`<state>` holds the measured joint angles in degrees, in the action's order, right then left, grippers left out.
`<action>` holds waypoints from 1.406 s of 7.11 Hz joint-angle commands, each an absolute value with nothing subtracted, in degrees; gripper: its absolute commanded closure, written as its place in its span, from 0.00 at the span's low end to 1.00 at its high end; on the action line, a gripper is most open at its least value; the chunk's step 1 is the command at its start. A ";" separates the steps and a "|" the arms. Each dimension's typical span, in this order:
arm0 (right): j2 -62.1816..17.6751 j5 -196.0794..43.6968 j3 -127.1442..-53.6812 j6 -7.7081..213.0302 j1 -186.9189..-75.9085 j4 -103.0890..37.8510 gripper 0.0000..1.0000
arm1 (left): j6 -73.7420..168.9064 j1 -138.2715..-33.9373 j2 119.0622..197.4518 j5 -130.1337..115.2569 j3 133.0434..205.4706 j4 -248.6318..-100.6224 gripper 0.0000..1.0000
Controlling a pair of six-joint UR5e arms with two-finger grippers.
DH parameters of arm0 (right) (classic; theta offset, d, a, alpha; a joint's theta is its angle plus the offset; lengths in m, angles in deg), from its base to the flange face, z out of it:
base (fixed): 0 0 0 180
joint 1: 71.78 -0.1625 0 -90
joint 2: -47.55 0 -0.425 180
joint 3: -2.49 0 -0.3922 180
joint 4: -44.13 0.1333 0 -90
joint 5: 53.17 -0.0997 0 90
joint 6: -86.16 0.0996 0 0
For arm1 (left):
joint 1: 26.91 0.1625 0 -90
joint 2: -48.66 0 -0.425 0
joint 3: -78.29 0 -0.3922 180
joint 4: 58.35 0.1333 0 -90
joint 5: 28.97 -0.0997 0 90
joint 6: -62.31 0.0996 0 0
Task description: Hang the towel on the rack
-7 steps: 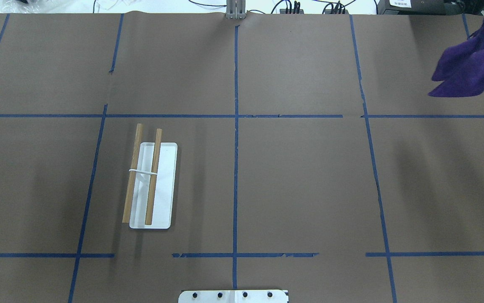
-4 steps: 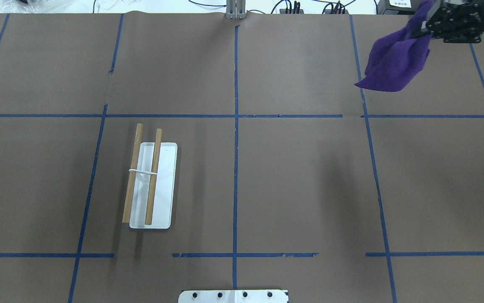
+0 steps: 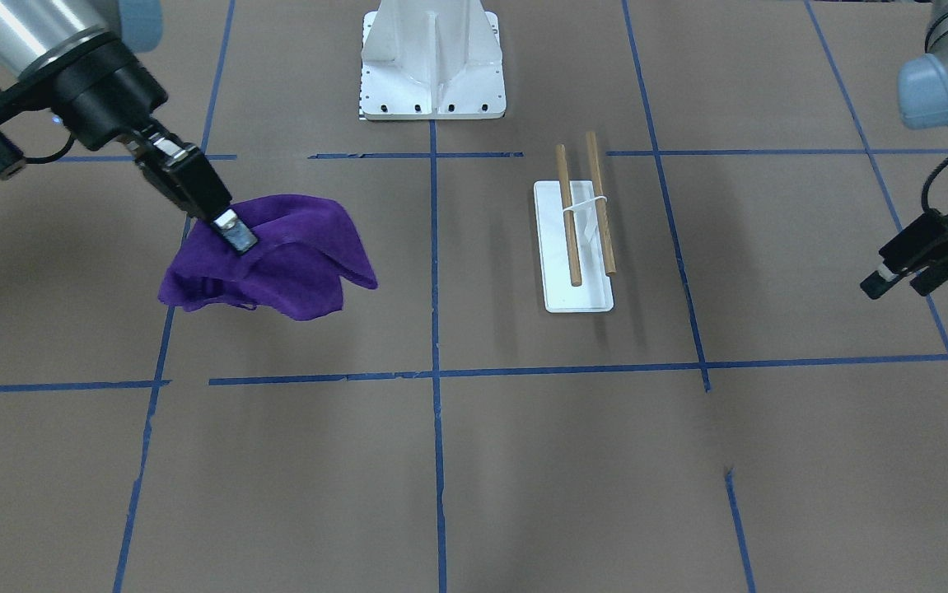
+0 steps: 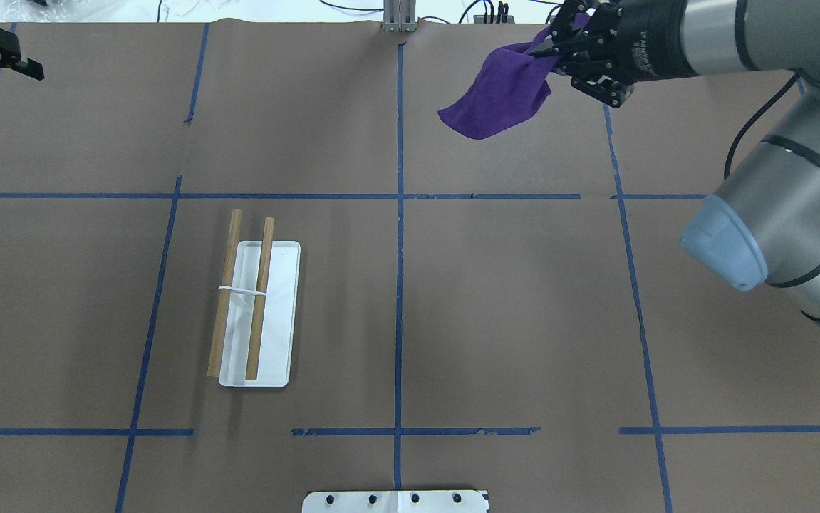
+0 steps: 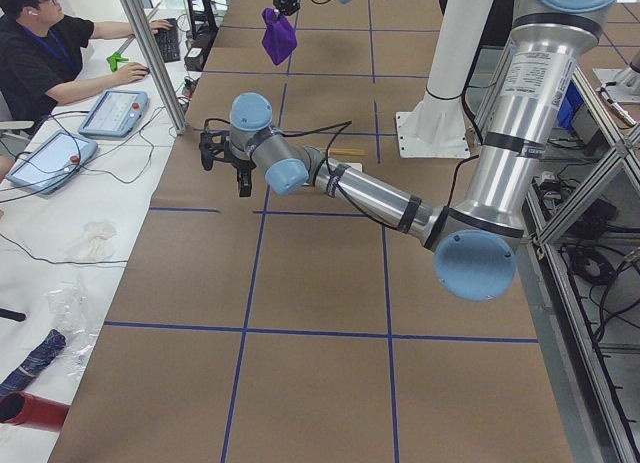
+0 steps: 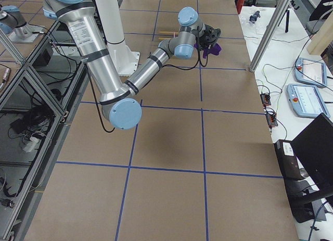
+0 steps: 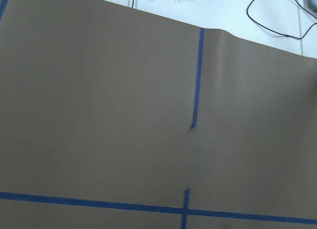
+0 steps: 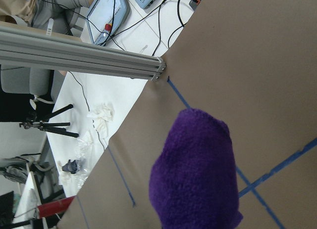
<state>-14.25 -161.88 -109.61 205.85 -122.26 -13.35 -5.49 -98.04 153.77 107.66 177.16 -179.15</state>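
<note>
My right gripper [image 4: 548, 50] is shut on the deep-purple towel [image 4: 499, 92] and holds it in the air above the table's far middle-right. The towel hangs bunched below the fingers. It also shows in the front-facing view [image 3: 292, 263] and fills the lower part of the right wrist view [image 8: 195, 174]. The rack [image 4: 281, 313] stands left of centre: a flat white base with two parallel brown dowels [image 4: 261, 299], both bare. It also shows in the front-facing view [image 3: 581, 296]. My left gripper [image 4: 14, 85] is open and empty at the table's far left corner, far from the rack.
The white bolted pedestal [image 4: 395, 501] sits at the near edge, also in the front-facing view [image 3: 432, 58]. An aluminium post [image 4: 399, 18] stands at the far edge. Blue tape lines grid the brown table. A seated operator [image 5: 40, 53] is beyond the far edge.
My right gripper has carried the towel leftward along the far edge, from the right border towards the middle. My left gripper has come into the overhead view at the top left.
</note>
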 commanded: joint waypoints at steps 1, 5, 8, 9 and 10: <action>-12.12 -147.02 -112.36 217.35 -113.31 -13.35 1.00 | -30.90 -90.67 158.24 107.87 176.56 -189.43 0.00; -12.04 -140.88 -114.74 223.08 -108.70 -13.18 1.00 | -61.74 -82.37 164.05 106.04 175.85 -205.10 0.00; -11.24 -140.88 -115.45 224.32 -108.52 -13.18 1.00 | -80.55 -76.58 167.39 92.88 174.35 -214.78 0.00; -11.24 -140.88 -115.54 224.41 -108.52 -13.18 1.00 | -84.51 -76.22 167.75 91.37 174.35 -217.32 0.00; -11.24 -140.88 -115.54 224.32 -108.52 -13.26 1.00 | -87.34 -75.87 167.84 91.35 174.44 -219.34 0.00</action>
<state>-11.27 -140.89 -115.49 224.34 -108.53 -13.20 -83.34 -76.48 167.51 92.39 174.42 -216.78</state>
